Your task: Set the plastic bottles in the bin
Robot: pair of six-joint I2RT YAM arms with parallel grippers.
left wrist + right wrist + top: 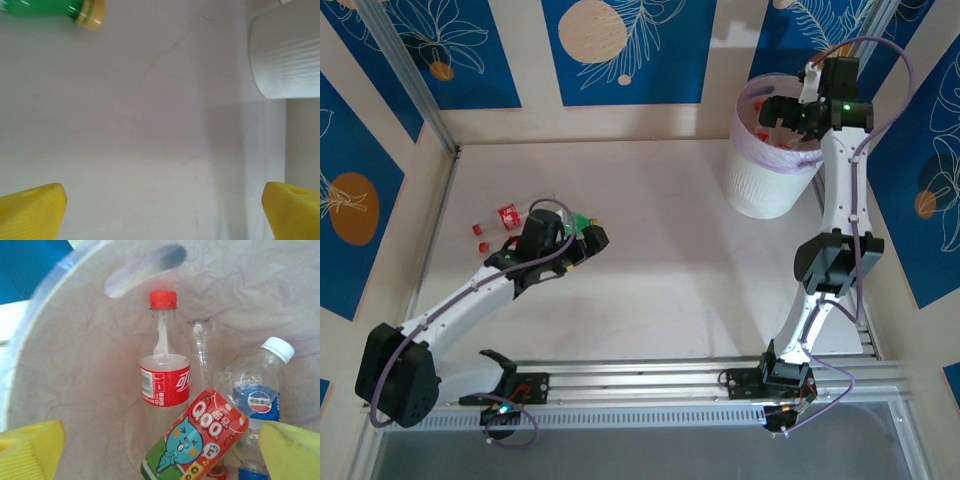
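Where the right gripper (161, 437) hangs with jaws apart over the bin (70, 370), the following lie inside: Qoo bottle (200, 435), red-labelled bottle (164, 377) with red cap, blue-labelled bottle (257, 392) with white cap. Left gripper (162, 200): jaws wide apart, empty. Green bottle (45, 7) lies on the table (150, 125) beyond it.

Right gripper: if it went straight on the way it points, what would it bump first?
Probably the Qoo bottle, lying on top of the other bottles in the bin, straight ahead of the open right gripper, though depth is unclear.
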